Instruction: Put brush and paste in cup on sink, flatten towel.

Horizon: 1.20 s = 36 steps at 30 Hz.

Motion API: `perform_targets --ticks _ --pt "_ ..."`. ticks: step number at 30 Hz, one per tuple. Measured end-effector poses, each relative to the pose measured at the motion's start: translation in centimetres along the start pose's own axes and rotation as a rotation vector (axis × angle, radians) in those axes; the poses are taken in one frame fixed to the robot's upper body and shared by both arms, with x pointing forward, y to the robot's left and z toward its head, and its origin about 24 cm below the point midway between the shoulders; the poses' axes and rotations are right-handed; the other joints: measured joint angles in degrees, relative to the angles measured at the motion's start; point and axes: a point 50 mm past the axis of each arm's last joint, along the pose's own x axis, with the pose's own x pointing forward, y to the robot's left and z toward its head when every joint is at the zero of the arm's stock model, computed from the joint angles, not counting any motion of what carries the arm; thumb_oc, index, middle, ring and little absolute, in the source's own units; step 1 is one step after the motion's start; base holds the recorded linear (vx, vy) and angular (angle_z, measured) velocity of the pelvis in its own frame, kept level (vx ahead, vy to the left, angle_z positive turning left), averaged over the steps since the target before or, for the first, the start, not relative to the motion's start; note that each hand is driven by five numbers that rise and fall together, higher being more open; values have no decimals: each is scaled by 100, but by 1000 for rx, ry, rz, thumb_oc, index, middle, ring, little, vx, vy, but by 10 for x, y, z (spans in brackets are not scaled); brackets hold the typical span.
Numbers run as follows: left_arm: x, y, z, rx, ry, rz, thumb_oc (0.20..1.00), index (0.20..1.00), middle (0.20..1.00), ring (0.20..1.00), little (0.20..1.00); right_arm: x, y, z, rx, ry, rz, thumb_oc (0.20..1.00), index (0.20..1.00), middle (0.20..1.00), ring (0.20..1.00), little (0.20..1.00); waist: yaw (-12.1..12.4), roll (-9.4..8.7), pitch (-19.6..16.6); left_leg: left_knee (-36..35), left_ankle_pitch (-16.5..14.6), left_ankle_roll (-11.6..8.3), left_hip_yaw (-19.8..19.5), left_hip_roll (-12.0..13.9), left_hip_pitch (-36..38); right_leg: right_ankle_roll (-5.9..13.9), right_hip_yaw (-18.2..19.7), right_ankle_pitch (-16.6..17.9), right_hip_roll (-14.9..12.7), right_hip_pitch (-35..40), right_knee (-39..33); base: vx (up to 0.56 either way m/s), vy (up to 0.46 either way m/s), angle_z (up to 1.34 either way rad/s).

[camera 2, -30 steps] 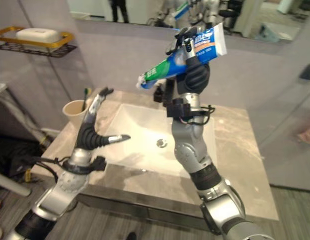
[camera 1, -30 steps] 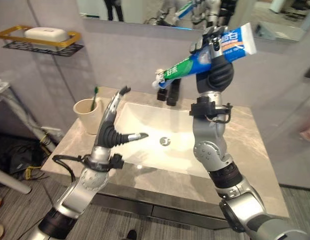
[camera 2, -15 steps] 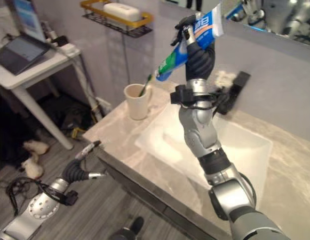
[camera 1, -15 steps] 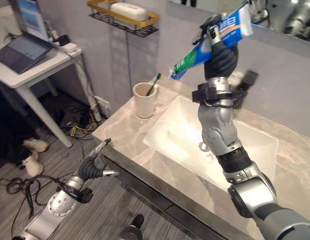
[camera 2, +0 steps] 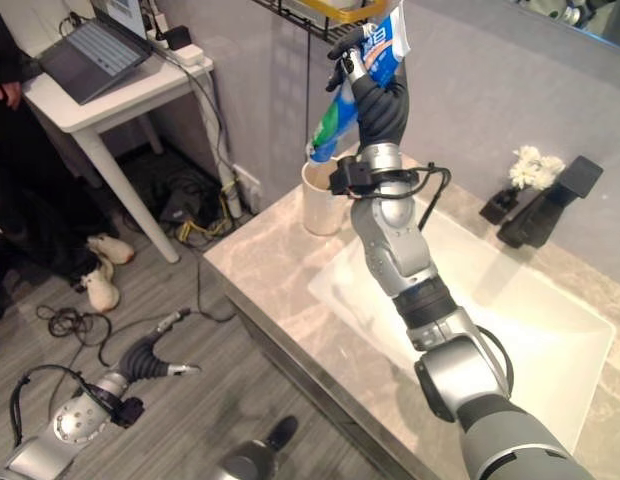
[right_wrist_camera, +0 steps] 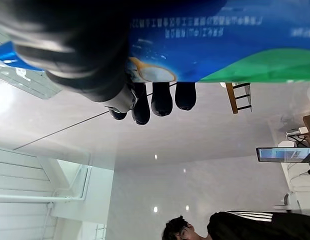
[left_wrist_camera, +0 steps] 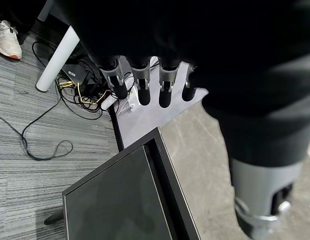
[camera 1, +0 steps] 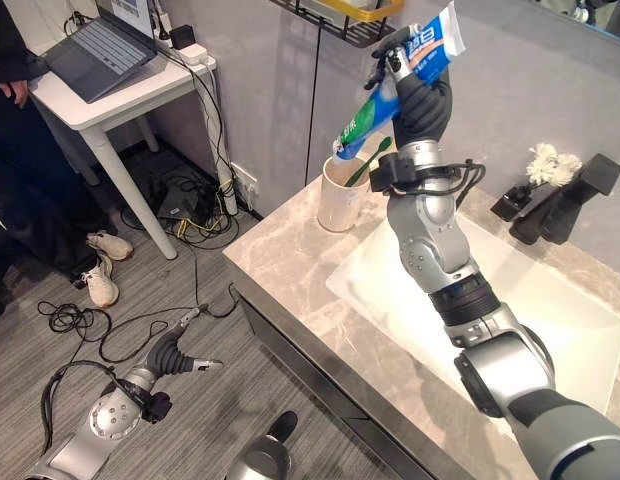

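Right hand [camera 1: 422,100] fingers curled tight round one blue-green-white toothpaste tube [camera 1: 395,84], cap end just above one cream ceramic cup [camera 1: 341,195] on the marble counter [camera 1: 290,270]. One green toothbrush [camera 1: 371,160] in cup. Left hand [camera 1: 180,352] low over the floor, fingers straight, empty.

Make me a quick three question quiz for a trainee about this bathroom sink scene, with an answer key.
1. True or false: the right hand is curled round the toothpaste tube, and its cap end points down toward the cup.
2. What already stands in the cup?
A. a razor
B. a green toothbrush
C. a comb
3. Fill in: the left hand hangs low over the ____, its fingers straight.

Key
1. True
2. B
3. floor
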Motion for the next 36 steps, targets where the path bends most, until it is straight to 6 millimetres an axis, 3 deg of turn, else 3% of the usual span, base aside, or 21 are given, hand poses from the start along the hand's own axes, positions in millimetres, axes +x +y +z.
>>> perform_targets --ticks 17,36 --pt "11 -1 10 3 -44 -22 1000 1000 1000 1000 1000 2 -4 -10 -73 62 8 200 200 200 200 200 -116 36 133 -2 3 3 28 18 -140 6 46 5 6 -165 0 -1 6 0" --pt "11 -1 7 2 -32 -19 1000 1000 1000 1000 1000 -2 16 -19 -154 87 134 200 200 200 200 200 -112 -93 206 25 3 4 31 19 -315 3 56 13 14 -327 0 0 0 0"
